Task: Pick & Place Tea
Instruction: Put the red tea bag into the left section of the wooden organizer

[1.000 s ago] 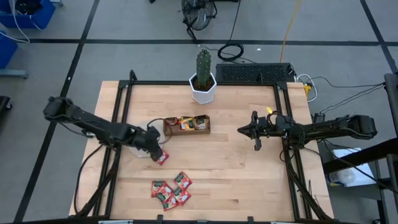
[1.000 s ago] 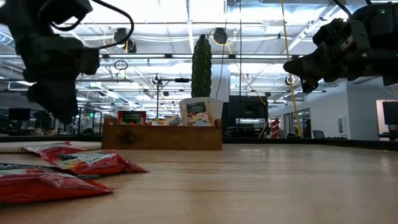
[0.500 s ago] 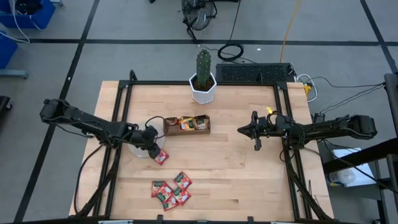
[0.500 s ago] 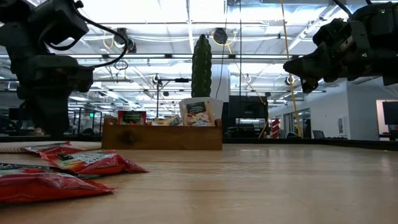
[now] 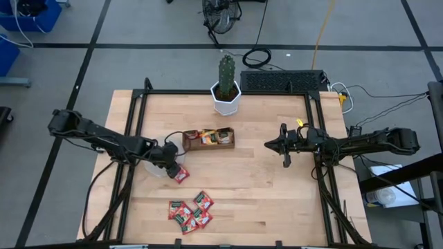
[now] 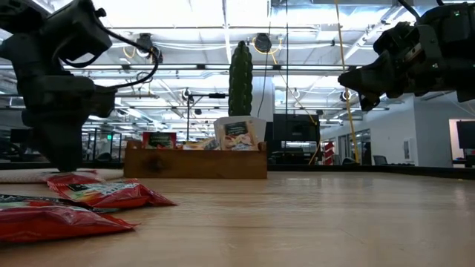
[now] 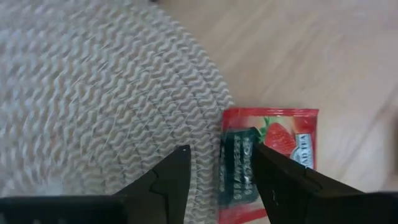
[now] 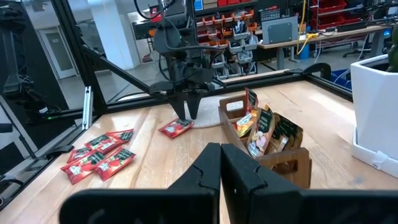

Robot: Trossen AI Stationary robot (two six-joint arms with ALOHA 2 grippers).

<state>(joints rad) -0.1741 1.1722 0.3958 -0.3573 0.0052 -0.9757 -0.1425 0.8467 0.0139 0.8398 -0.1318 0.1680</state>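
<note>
Since left gripper (image 7: 217, 168) hangs fingers apart over red sachet (image 7: 268, 158) at mat (image 7: 93, 106) edge, you line up grab; tray (image 5: 208, 139) sits one o'clock. Right gripper (image 5: 284, 146) shut, idle.

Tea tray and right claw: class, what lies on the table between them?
Nothing: from tea tray to right claw, the high view shows bare wood.

- On the red tea sachet (image 7: 268, 155) lying just ahead of the left gripper (image 7: 219, 163), between its parted fingers, a white strip down one edge carries small dark print; it seems to begin "VEL", but the letters are too small to be sure.
- Nothing else is readable.
</note>
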